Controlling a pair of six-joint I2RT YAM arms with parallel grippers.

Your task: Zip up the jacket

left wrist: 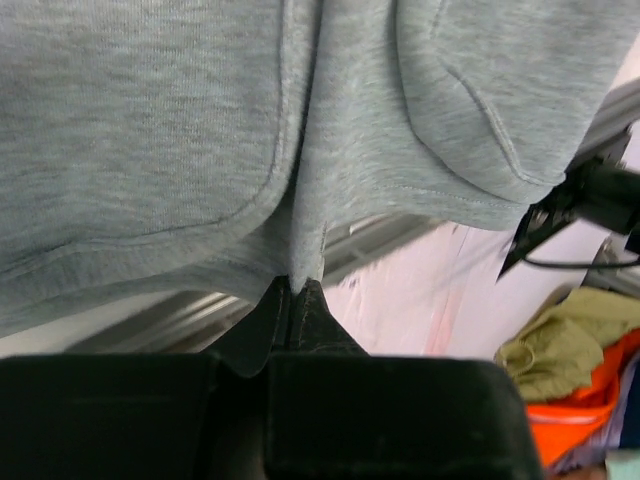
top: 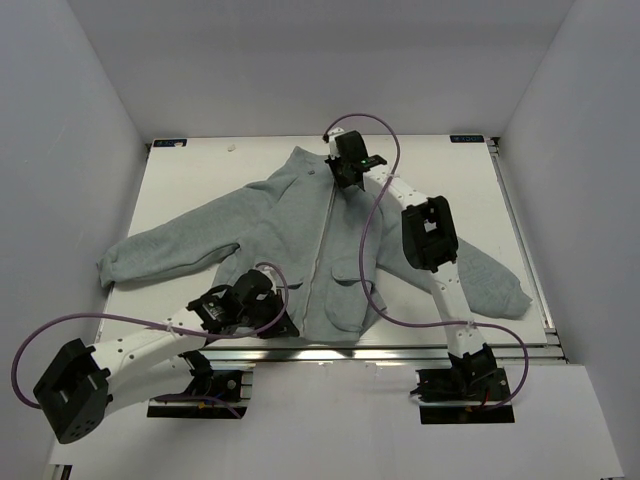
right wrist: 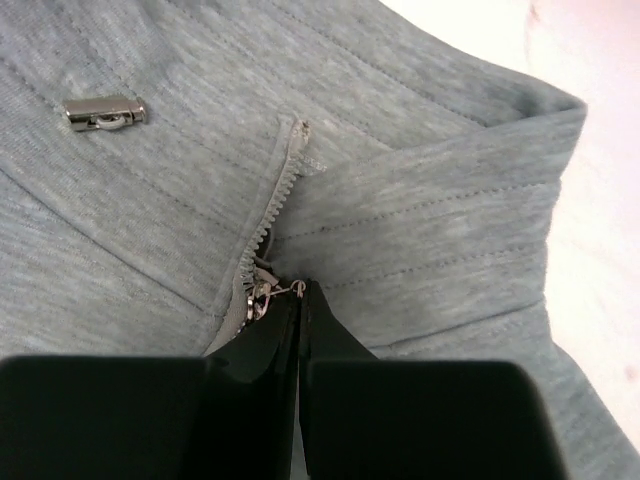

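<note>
The light grey-green jacket lies flat on the white table, collar at the far side, sleeves spread left and right. Its light zipper runs down the middle. My left gripper is shut on the jacket's bottom hem at the foot of the zipper. My right gripper is at the collar, shut on the zipper pull, with the metal slider just left of its fingertips. A short length of open zipper teeth runs above the slider to the collar top.
A metal snap toggle lies on the collar fabric to the left. The table's near metal rail runs under the hem. White walls enclose the table. An orange bin with cloths stands beyond the table edge.
</note>
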